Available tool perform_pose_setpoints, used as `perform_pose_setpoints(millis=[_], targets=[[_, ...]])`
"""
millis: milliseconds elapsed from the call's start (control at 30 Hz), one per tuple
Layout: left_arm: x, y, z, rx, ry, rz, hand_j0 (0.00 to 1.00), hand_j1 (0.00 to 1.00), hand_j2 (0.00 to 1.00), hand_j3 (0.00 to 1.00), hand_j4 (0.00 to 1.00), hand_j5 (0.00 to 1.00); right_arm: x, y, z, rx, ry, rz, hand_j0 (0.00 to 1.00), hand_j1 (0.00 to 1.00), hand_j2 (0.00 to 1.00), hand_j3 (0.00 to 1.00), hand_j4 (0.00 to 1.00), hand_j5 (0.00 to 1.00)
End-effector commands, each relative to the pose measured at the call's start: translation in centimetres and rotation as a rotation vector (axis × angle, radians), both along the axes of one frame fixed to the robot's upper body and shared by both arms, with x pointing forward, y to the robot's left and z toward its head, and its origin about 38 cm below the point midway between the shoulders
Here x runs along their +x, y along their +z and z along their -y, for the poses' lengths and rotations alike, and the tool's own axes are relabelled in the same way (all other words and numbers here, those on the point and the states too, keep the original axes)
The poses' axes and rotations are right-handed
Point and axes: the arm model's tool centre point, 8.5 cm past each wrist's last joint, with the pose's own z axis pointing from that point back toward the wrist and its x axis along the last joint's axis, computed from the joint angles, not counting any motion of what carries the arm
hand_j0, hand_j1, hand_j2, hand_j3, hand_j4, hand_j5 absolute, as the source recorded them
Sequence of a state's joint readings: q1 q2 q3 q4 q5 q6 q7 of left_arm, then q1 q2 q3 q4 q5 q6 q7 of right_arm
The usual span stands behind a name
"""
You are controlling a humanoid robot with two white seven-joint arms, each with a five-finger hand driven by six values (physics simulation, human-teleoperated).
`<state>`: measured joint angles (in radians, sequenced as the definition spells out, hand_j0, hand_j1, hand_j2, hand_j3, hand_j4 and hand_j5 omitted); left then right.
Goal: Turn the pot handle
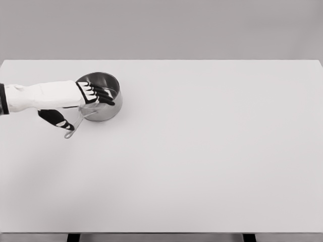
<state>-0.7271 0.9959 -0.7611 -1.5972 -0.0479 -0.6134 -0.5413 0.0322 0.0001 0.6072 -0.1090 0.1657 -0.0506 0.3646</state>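
Under left hand [75, 101], pot [103, 85] handle [75, 126] half hidden.

Left hand [83, 103] reaches over the pot [102, 96], thumb beside its handle [75, 126].

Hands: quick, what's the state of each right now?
Left hand: open, fingers extended over the pot, thumb beside its handle; no closed grasp visible.
Right hand: not in view.

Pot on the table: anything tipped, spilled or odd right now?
Nothing stands out. The pot sits upright on the table, handle pointing toward the near left, left hand over its rim.
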Motion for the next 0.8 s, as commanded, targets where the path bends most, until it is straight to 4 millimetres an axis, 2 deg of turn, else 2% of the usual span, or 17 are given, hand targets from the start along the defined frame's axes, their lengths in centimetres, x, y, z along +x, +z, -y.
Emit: perform_pose_setpoints(millis=[0, 133, 300, 767], targets=[[0.3, 0.2, 0.6, -0.055, 0.009, 0.036, 1.00, 1.00, 1.00, 1.00, 1.00, 1.00, 0.0, 0.0, 0.0, 0.000, -0.001, 0.000, 1.00, 1.00, 1.00, 1.00, 1.00, 1.00], [-0.1, -1.6, 0.7, -0.007, 0.009, 0.049, 1.00, 1.00, 1.00, 1.00, 1.00, 1.00, 0.0, 0.0, 0.0, 0.000, 0.000, 0.000, 1.00, 1.00, 1.00, 1.00, 1.00, 1.00], [-0.6, -2.7, 0.7, 0.022, 0.006, 0.071, 1.00, 1.00, 1.00, 1.00, 1.00, 1.00, 0.0, 0.0, 0.0, 0.000, 0.000, 0.000, 1.00, 1.00, 1.00, 1.00, 1.00, 1.00], [0.1, -3.3, -1.3, 0.079, 0.064, 0.160, 1.00, 1.00, 1.00, 1.00, 1.00, 1.00, 0.0, 0.0, 0.0, 0.000, 0.000, 0.000, 1.00, 1.00, 1.00, 1.00, 1.00, 1.00]])
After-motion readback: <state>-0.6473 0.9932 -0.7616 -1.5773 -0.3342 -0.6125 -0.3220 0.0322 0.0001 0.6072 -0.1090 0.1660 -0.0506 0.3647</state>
